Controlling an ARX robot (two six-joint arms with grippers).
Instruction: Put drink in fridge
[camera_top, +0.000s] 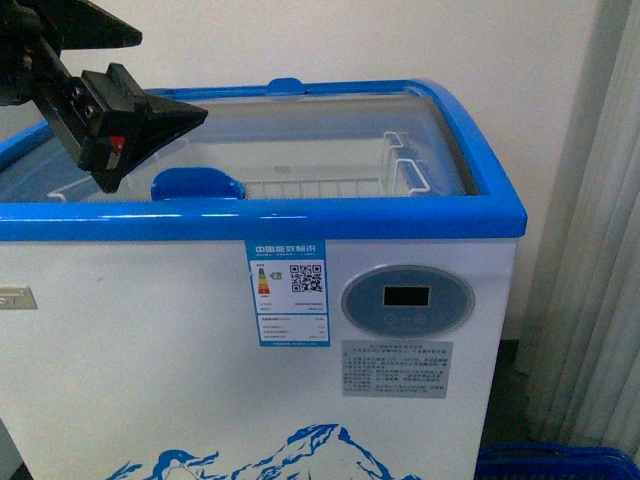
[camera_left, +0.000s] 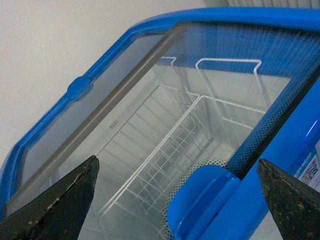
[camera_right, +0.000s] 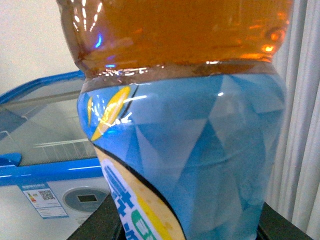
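Observation:
The fridge (camera_top: 300, 220) is a white chest cooler with a blue top rim and curved glass lids, close in front of me. My left gripper (camera_top: 150, 130) hovers open over its left lid, just above the blue lid handle (camera_top: 197, 184). In the left wrist view the open gripper (camera_left: 176, 161) looks down through the glass at a white wire basket (camera_left: 165, 145), with the handle (camera_left: 200, 200) between the fingers (camera_left: 60, 200). The drink (camera_right: 200, 150), amber liquid above a blue and yellow wrapper, fills the right wrist view, and my right gripper (camera_right: 187, 225) is shut on it. The fridge (camera_right: 45, 170) lies beyond it.
An energy label (camera_top: 288, 292) and an oval display (camera_top: 407, 300) sit on the fridge's front. A pale curtain (camera_top: 600, 250) hangs to its right, with a blue crate (camera_top: 560, 462) on the floor below. A white wall stands behind.

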